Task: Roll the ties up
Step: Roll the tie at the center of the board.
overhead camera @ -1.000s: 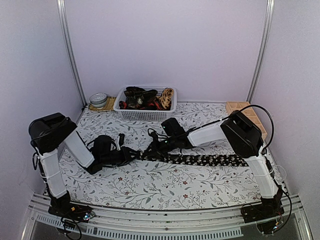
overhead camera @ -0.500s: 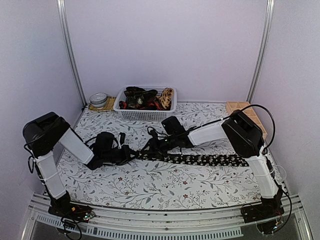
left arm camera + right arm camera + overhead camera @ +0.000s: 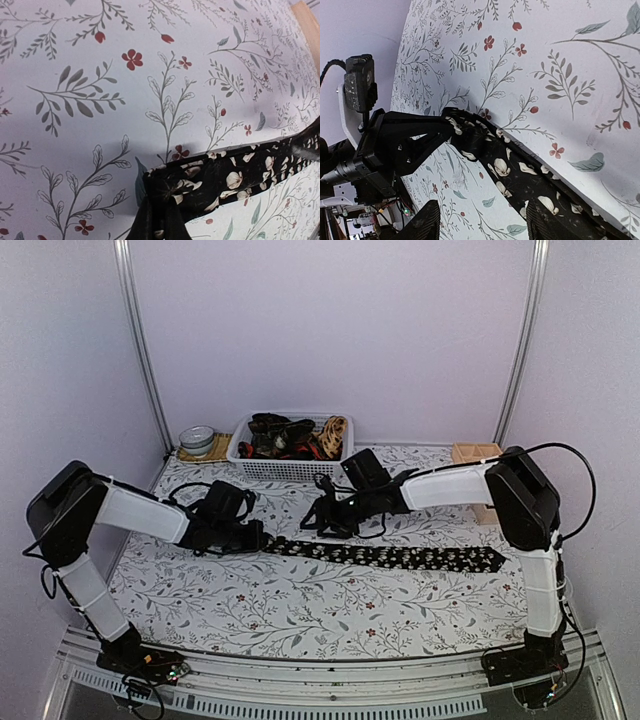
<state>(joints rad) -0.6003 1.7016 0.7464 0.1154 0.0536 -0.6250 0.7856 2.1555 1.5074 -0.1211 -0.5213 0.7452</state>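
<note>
Black cloth speckled with pale flowers, the tie (image 3: 390, 556) lies flat and nearly straight across the middle of the table (image 3: 300, 615), with its wide end toward the right side. The left gripper (image 3: 262, 538) is low over the table and clamped on the narrow end. In the right wrist view its dark jaws pinch the tip, where the fabric looks a little bunched. The right gripper (image 3: 312, 521) hangs just beside it, slightly farther along the tie. Its fingers (image 3: 427, 222) are spread and grip nothing; the strip simply runs along the table beneath them. More ties (image 3: 285, 433) sit bundled in the white basket (image 3: 250, 468) at the back, well apart from this one.

The step in hand looks like the very start of the roll: one end is secured and almost the whole length is unrolled. The next move probably calls for turning the pinched end over onto the strip and working toward the wide end, keeping each turn square to the cloth. The free gripper would likely need to steady the strip close to the roll, since cloth this thin and limp may slide or skew on the table.
</note>
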